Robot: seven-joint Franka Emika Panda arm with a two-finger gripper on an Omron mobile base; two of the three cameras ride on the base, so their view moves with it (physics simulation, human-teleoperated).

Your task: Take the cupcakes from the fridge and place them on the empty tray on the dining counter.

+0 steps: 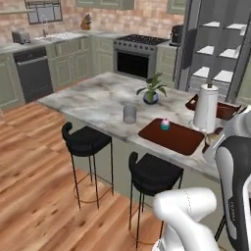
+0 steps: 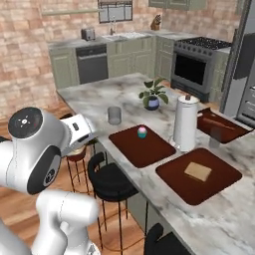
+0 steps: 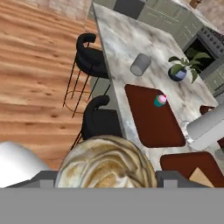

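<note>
We cannot see the end effector (image 3: 107,175) tips: a round tan swirled cupcake (image 3: 106,164) sits between them and is itself cut off by the grey band below. Beside the paper-towel roll (image 1: 206,109), the tray with tan food (image 1: 212,139) is mostly hidden by the arm in the left base view. The fridge (image 1: 215,44) runs off the top and right edges. On the table (image 1: 98,100), the cupcake on the tray (image 1: 165,124) is too small to show detail.

Tan swirl-frosted cupcake (image 3: 106,162) between the jaws, beside marble counter (image 3: 124,43) with tray (image 3: 151,116), teal cupcake (image 3: 159,100).
</note>
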